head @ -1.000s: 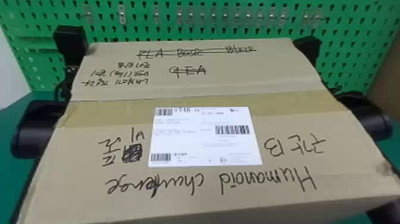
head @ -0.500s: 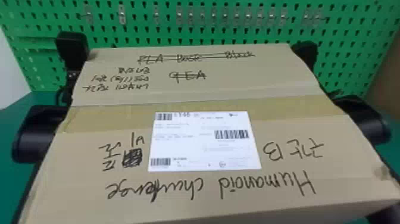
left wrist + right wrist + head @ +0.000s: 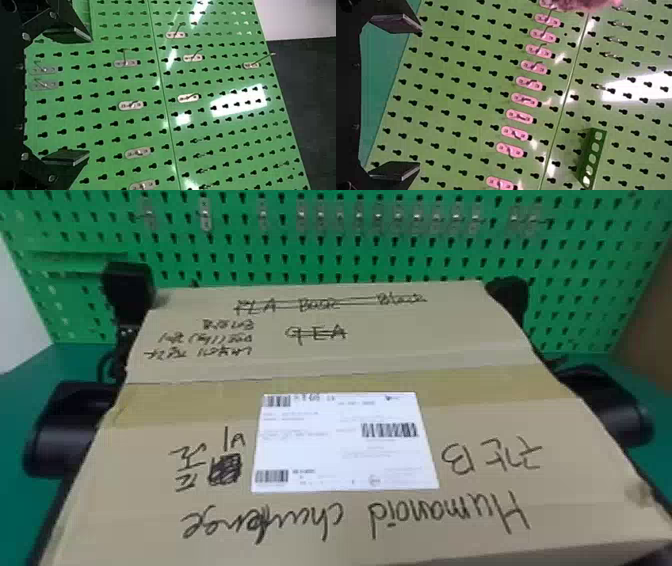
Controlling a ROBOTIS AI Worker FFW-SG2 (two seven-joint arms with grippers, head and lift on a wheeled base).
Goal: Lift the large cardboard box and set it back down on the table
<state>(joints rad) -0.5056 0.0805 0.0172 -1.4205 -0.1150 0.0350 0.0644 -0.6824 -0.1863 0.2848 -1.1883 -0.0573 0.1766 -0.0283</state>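
1. Judging step: likely mid-hold, w/ the cardboard box (image 3: 320, 360) squeezed btwn left arm (image 3: 62, 430) & right arm (image 3: 607, 410), prob. off the table (image 3: 20, 400). Can't confirm ht., underside being out of sight.
2. Find box in head view, centred in front of robot, lying btwn the arms, w/ green pegboard (image 3: 325, 240) behind.
3. Next move, as judged: lower slowly, both arms together at same rate, keeping inward squeeze til base sits flat on table; only then spread arms & back off.
4. Read left gripper (image 3: 90, 96) as released: fingers well apart, nothing btwn. Same for right gripper (image 3: 420, 97), also wide, grasping nothing. Must be relying on side pressure from arms, not on a pinch.
5. Pointing: top face up, approx. level, w/ a sliver of near side visible along bottom of head view. Turned so that handwriting (image 3: 360, 522) nearest the robot reads upside down from camera.
6. Long axis: prob. L–R, across robot, parallel to tape strip (image 3: 175, 402) & to long edges of label (image 3: 340, 450); can't be sure given foreshortening. Seems slightly skewed, w/ far edge a touch higher in view toward right end.
7. Watch for slip or tilt if one arm eases first.
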